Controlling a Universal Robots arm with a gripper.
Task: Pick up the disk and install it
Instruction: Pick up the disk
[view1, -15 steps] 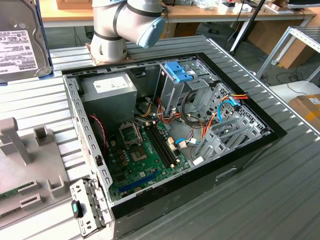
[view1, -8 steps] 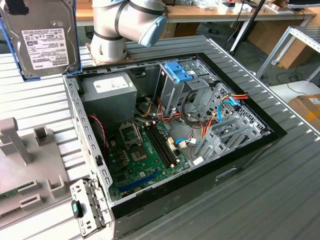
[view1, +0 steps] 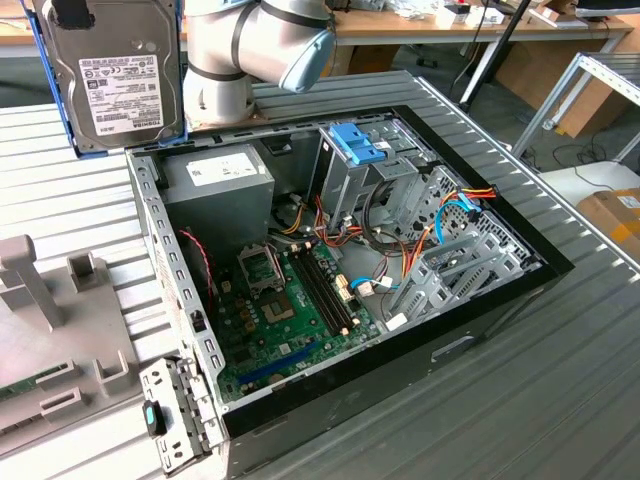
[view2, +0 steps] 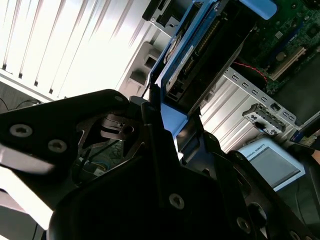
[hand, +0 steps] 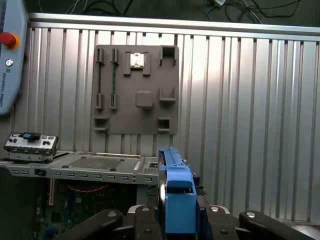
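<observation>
Exterior view: the disk hangs upright above the table, near the far corner of the open computer case at the exterior view's left. In the second wrist view the gripper is clamped on its blue rail. Judged good practice: a square, firm hold, clear of the case wall and the loose cables. Ribbed metal surface; wooden benches behind.

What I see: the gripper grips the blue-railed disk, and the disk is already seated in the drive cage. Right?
Not quite. The gripper does grip the blue-railed disk, but the exterior view shows it held upright outside the computer case, beyond the corner by the power supply, not seated in the drive cage.
</observation>
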